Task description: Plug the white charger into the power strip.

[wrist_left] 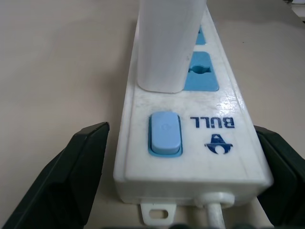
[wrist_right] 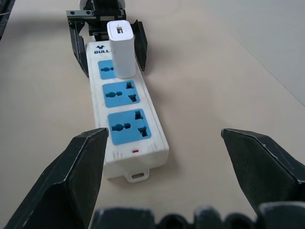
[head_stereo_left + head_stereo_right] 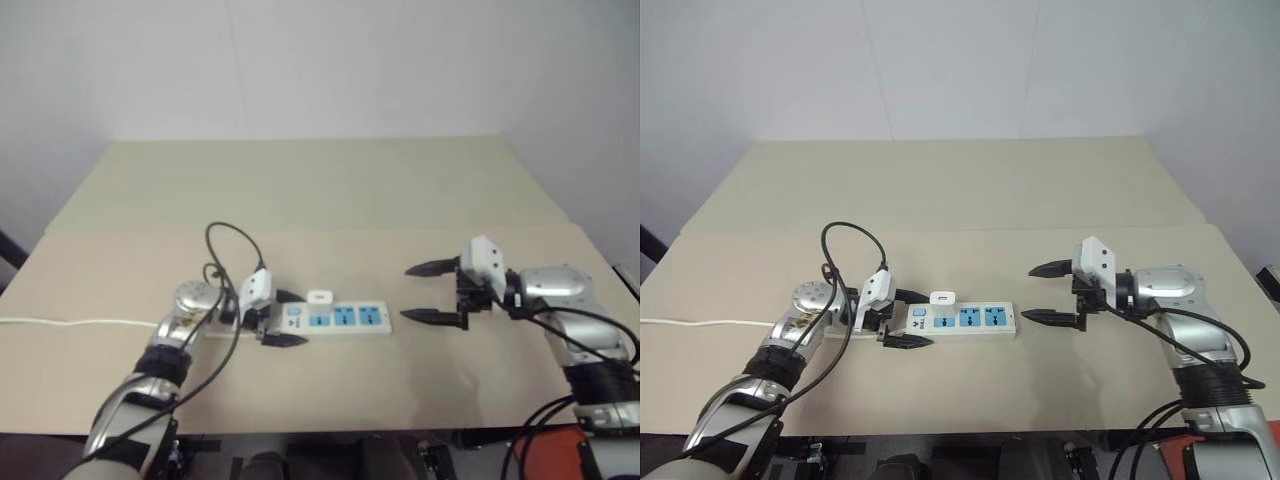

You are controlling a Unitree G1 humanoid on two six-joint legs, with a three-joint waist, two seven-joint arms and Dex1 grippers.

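Table: tan surface (image 3: 330, 190) carries everything; a seam crosses it from side to side, and all the things lie between the seam and the near edge.
Power strip: long white bar (image 3: 962, 320) lies flat, lengthwise along the near edge, a little left of the middle; three blue socket faces on top, a blue switch (image 1: 165, 133) at its left end, where the cord comes out.
Cord: thin white line (image 3: 70, 322) runs from the strip's switch end to the table's left edge.
Right gripper: black two-fingered claw (image 3: 434, 293) hangs above the table, just off the strip's right end and apart from it, pointing along the strip; fingers spread wide, nothing between them.
Left gripper: claw (image 3: 902, 318) sits at the strip's switch end, one black finger (image 1: 71, 167) on each long side; a gap shows beside the strip at one finger, so the jaws are released and grasp nothing.
White charger: small rounded block (image 2: 121, 47) stands upright in the socket next to the switch, seated against the blue face, free of both grippers.
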